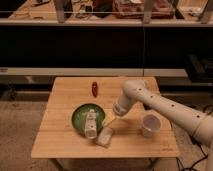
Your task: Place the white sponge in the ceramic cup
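Note:
The white sponge lies flat on the wooden table, just in front of the green plate's right edge. The ceramic cup stands upright on the right side of the table, apart from the sponge. My gripper reaches in from the right on a white arm. It hangs at the plate's right rim, a little above and behind the sponge, to the left of the cup. Nothing shows in it.
A green plate holds a white labelled bottle lying on it. A small red object lies at the table's back. A dark shelf unit stands behind the table.

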`<state>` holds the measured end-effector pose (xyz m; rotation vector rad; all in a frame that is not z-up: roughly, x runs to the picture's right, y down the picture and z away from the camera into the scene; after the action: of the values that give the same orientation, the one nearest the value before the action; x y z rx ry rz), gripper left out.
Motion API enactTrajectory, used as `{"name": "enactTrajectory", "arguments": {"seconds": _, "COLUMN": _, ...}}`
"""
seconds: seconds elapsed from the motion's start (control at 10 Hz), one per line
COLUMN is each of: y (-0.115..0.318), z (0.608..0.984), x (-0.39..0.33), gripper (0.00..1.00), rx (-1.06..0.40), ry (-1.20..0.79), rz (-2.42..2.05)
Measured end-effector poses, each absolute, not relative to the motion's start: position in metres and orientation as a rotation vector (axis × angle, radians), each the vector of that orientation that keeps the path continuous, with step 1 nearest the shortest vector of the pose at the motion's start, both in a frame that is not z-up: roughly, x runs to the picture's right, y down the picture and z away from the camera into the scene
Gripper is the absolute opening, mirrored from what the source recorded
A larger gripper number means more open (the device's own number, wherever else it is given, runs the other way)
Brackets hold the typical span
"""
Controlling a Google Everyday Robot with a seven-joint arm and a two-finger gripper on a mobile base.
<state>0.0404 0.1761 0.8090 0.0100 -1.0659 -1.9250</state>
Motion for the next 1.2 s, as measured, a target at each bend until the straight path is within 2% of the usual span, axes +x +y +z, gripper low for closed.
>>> {"name": "enactTrajectory", "arguments": {"seconds": 0.3, "y": 0.195, "z": 0.812, "x": 0.036, "gripper": 0.80, "rx": -0.006, "ry": -1.091, "rz": -1.929}}
{"name": "enactTrajectory", "arguments": {"seconds": 1.2, "y": 0.212, "z": 0.811, "x": 0.030, "gripper": 0.80, "rx": -0.020, "ry": -1.133, "rz": -1.950}}
